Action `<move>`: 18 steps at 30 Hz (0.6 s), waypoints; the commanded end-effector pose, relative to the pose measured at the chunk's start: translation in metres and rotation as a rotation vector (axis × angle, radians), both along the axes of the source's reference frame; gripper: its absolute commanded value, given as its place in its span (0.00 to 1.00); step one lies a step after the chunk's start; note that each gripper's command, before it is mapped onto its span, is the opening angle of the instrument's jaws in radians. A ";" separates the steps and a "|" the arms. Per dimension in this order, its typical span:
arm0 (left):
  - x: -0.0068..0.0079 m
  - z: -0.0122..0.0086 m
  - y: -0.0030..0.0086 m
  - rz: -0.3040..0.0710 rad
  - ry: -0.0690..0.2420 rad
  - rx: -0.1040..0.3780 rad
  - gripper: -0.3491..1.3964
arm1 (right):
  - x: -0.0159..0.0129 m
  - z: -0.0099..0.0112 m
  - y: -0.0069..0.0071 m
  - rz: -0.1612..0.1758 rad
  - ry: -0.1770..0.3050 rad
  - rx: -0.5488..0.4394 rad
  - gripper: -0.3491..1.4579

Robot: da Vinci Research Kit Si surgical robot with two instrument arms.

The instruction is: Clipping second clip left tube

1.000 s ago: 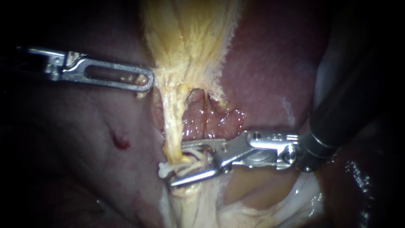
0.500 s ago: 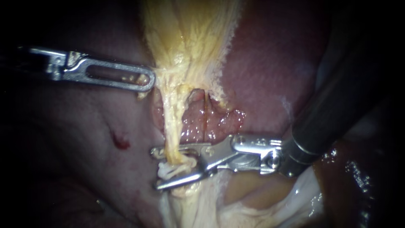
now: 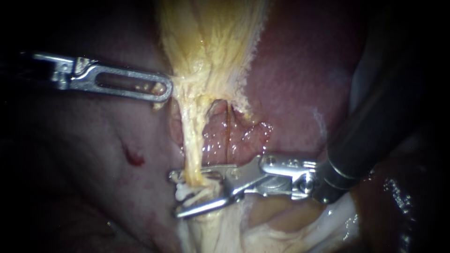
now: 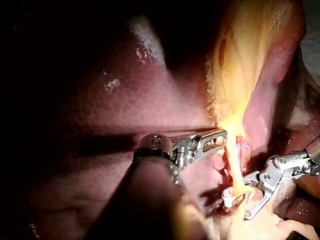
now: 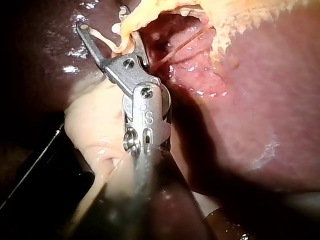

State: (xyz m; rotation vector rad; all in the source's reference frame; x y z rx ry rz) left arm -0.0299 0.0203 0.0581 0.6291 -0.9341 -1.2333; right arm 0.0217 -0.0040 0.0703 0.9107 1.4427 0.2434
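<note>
The left tube point(image 3: 190, 140) is a yellowish strand running down from the gallbladder's fanned yellow tissue point(image 3: 211, 42). A white clip point(image 3: 181, 191) sits on its lower end, also seen as the clip point(image 4: 227, 202) in the left wrist view. My right instrument point(image 3: 175, 195) comes in from the right. Its jaws are open and straddle the tube at the clip, one jaw above it and one below. In its own view the right instrument point(image 5: 101, 20) holds the strand between gaping jaws. My left instrument point(image 3: 163, 91) point(image 4: 222, 135) is shut on the edge of the yellow tissue.
Dark red liver point(image 3: 300, 84) lies behind and to the right. Wet pink tissue point(image 3: 234, 136) with a thin second tube point(image 3: 228, 126) shows beside the left tube. Pale tissue point(image 3: 281, 220) lies under the right instrument's shaft. A small red spot point(image 3: 133, 157) marks the left surface.
My right instrument has slid left so its open jaws now reach past the tube, then dropped slightly toward the white clip. The left instrument has held still.
</note>
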 end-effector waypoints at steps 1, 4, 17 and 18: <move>0.0000 0.0000 0.0000 0.001 -0.001 -0.001 0.00 | 0.0000 -0.0004 -0.0002 -0.006 0.007 0.005 0.47; 0.0000 0.0002 0.0000 0.001 -0.001 -0.001 0.00 | 0.0002 -0.0015 -0.0008 -0.026 0.028 0.012 0.46; 0.0001 0.0002 0.0001 0.001 -0.001 -0.001 0.00 | 0.0003 -0.0024 -0.0012 -0.035 0.049 0.026 0.46; 0.0001 0.0002 0.0001 0.001 -0.001 -0.001 0.00 | 0.0003 -0.0023 -0.0012 -0.035 0.049 0.026 0.46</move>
